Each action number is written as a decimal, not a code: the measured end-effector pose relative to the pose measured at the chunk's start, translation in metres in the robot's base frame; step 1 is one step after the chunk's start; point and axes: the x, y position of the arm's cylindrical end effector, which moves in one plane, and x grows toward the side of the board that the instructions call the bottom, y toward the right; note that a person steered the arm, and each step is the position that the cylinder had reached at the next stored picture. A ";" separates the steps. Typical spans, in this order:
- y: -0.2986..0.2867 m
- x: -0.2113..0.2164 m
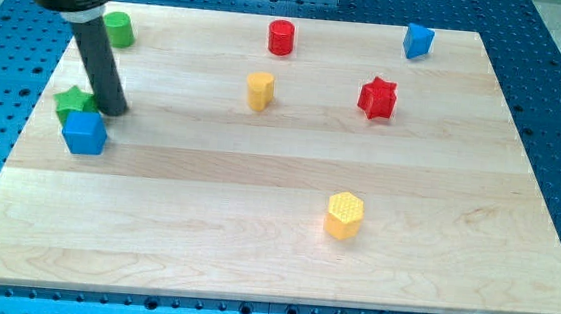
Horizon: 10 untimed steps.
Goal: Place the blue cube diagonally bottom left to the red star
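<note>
The blue cube (pixel 84 133) lies near the view's left edge of the wooden board (pixel 255 225). A green star (pixel 72 102) touches it just above. The red star (pixel 376 97) lies right of centre, toward the view's top. My tip (pixel 112 111) stands just above and right of the blue cube, beside the green star; the dark rod rises up and left from it.
A green cylinder (pixel 118 28) is at the top left, a red cylinder (pixel 282 38) at the top centre, a second blue block (pixel 418 40) at the top right. A yellow block (pixel 259 90) lies left of the red star. A yellow hexagon (pixel 344 215) lies lower right of centre.
</note>
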 end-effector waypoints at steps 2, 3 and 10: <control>0.064 0.098; -0.038 0.117; 0.206 0.030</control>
